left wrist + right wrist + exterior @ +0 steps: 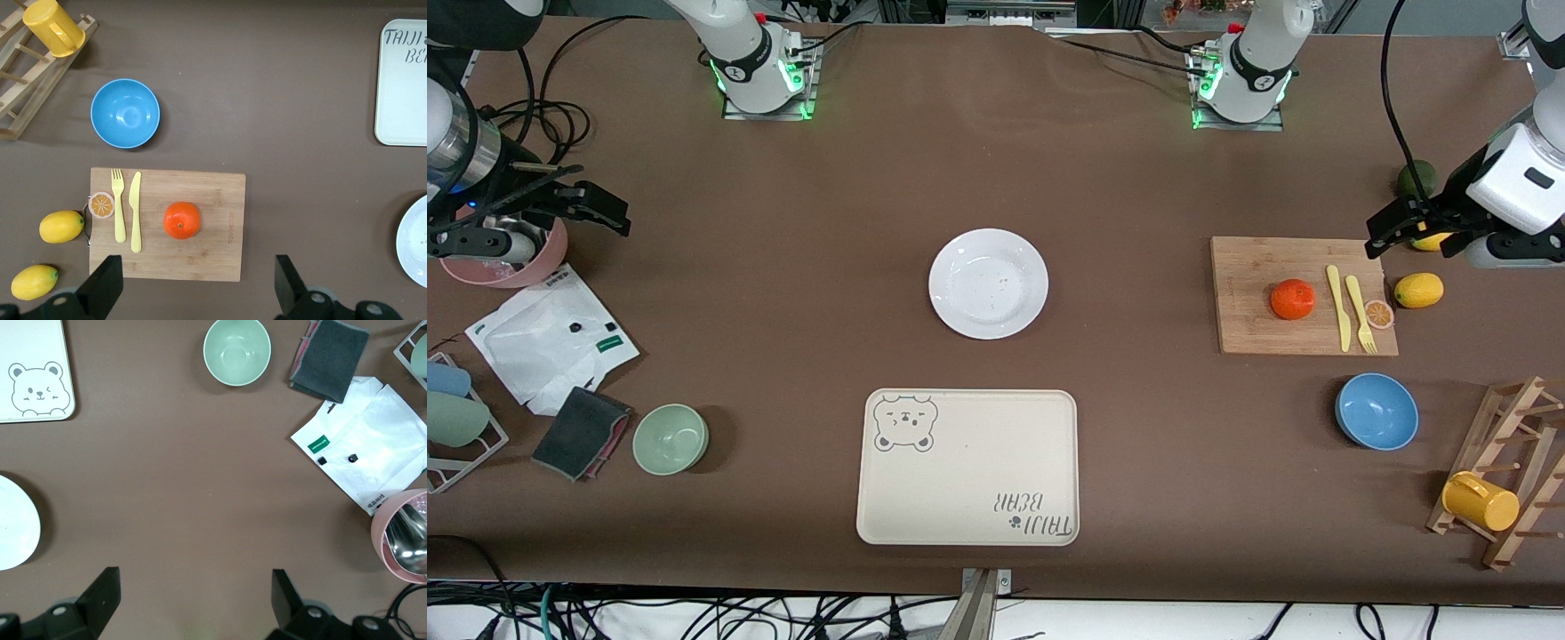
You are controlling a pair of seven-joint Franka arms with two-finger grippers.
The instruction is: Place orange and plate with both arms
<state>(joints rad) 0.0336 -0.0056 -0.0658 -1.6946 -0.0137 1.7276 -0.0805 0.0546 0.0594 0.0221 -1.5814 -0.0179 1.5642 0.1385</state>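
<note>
The orange (pixel 1292 299) sits on a wooden cutting board (pixel 1254 267) toward the left arm's end of the table; it also shows in the left wrist view (pixel 182 220). The white plate (pixel 988 284) lies empty at the table's middle, and its rim shows in both wrist views (pixel 417 240) (pixel 13 533). My left gripper (pixel 1418 233) is open and empty, up over the board's corner and a lemon (pixel 197 280). My right gripper (pixel 543 222) is open and empty, up over a pink bowl at the right arm's end (pixel 193 593).
A cream bear tray (pixel 969 467) lies nearer the camera than the plate. A yellow knife and fork (pixel 1348 308) and an orange slice are on the board, and lemons (pixel 1418 290) are by it. A blue bowl (pixel 1376 411), mug rack (pixel 1503 480), green bowl (pixel 671 438) and white bag (pixel 547 338) stand around.
</note>
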